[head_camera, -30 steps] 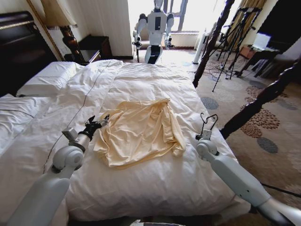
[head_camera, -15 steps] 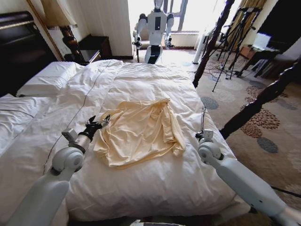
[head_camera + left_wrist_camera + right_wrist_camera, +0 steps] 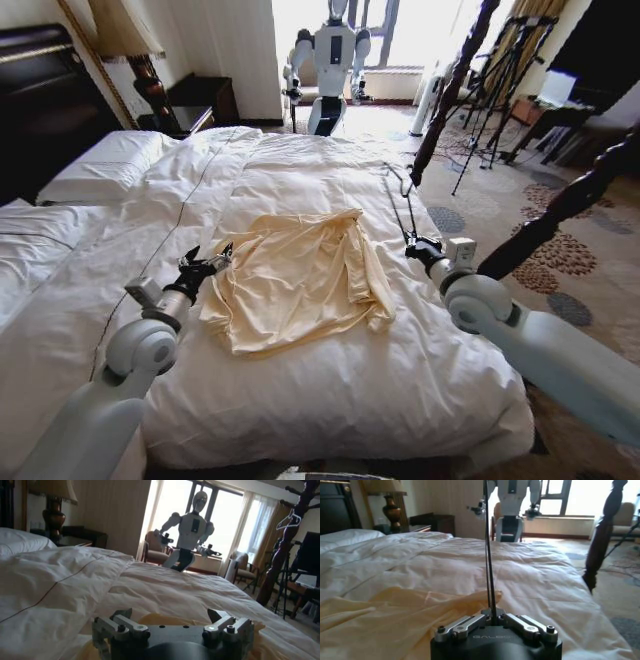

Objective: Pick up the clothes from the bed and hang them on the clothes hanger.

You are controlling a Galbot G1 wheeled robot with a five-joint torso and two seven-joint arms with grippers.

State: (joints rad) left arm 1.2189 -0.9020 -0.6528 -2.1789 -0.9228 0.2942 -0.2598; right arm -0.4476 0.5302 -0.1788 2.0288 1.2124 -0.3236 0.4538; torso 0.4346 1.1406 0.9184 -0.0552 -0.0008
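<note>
The pale yellow clothes (image 3: 300, 280) lie crumpled in the middle of the bed (image 3: 300, 165), on its white duvet. My left gripper (image 3: 207, 264) is open, low over the duvet at the shirt's left edge. From the left wrist, yellow fabric (image 3: 155, 619) shows between the spread fingers (image 3: 121, 615). My right gripper (image 3: 421, 250) hovers just off the shirt's right side and is shut on the thin black clothes hanger (image 3: 398, 200), whose wire slants away over the bed. The right wrist view shows the clothes hanger (image 3: 488, 555) rising straight out of the closed gripper (image 3: 493, 620) above the clothes (image 3: 395, 615).
Dark wooden coat-rack posts (image 3: 452, 90) (image 3: 565, 205) stand along the bed's right side, with patterned carpet (image 3: 560, 260) beyond. Another white robot (image 3: 330, 60) stands by the window past the far end. Tripods (image 3: 500, 70) are at the back right. Pillows (image 3: 100, 165), a nightstand (image 3: 195, 105) and lamp are at the left.
My right gripper has swung up and inward over the bed's right edge, turning the hanger so its wire now reaches out across the duvet. The left gripper has barely moved.
</note>
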